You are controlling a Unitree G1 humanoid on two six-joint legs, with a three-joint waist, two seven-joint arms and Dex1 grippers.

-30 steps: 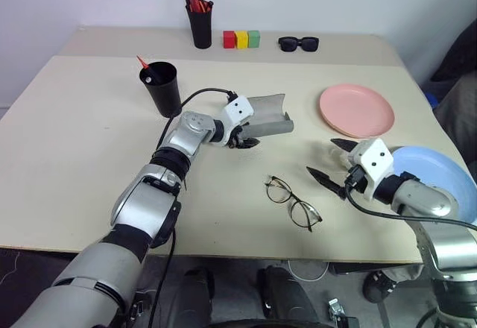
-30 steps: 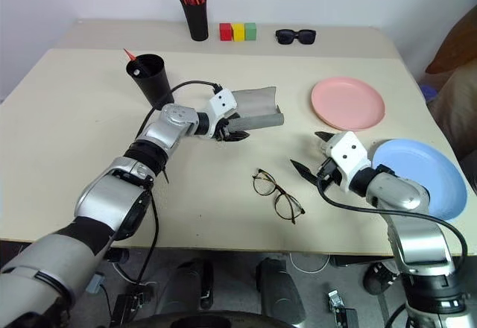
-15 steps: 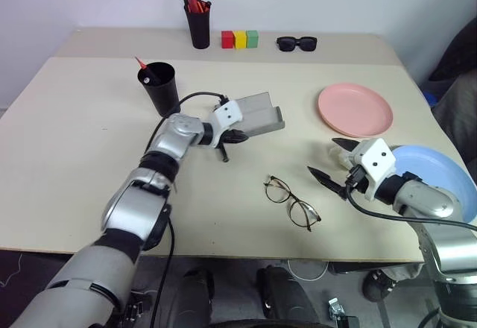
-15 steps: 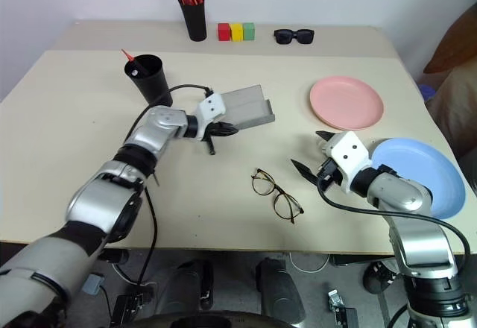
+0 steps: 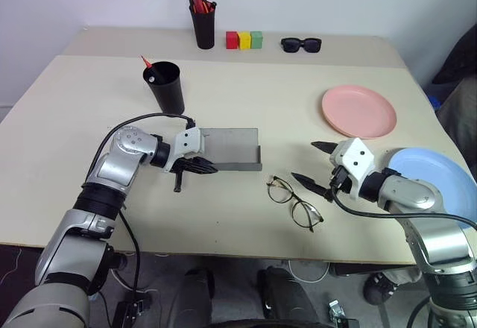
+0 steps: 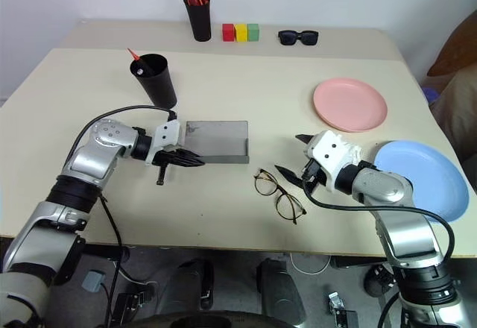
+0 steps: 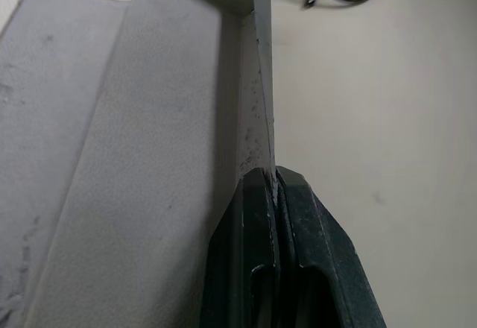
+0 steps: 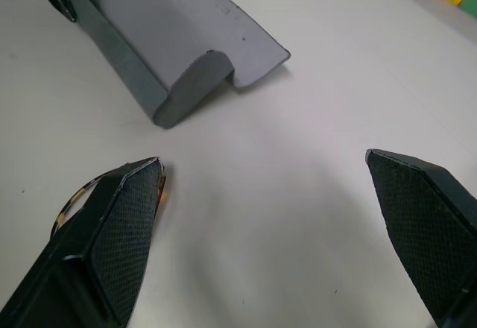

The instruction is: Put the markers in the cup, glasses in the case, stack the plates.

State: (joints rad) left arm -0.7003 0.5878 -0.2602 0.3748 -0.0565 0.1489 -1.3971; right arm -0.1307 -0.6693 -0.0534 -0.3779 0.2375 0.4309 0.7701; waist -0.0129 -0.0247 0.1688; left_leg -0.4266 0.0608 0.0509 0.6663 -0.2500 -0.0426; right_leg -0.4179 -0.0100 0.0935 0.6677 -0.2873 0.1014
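The surface (image 5: 89,104) carries the open case (image 5: 231,149) near its middle. The left end effector (image 5: 195,167) is pinched shut on the case's near wall. The glasses (image 5: 294,201) lie just right of the case and just left of the right end effector (image 5: 313,165), whose fingers stand spread wide. Their long axis runs diagonally, toward the near right. The right arm is nearer.

Since the earlier frame, the left arm has dragged the case nearer and left, and the right end effector has edged toward the glasses.

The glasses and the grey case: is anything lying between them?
No. In the left eye view, bare table separates the glasses from the open case.
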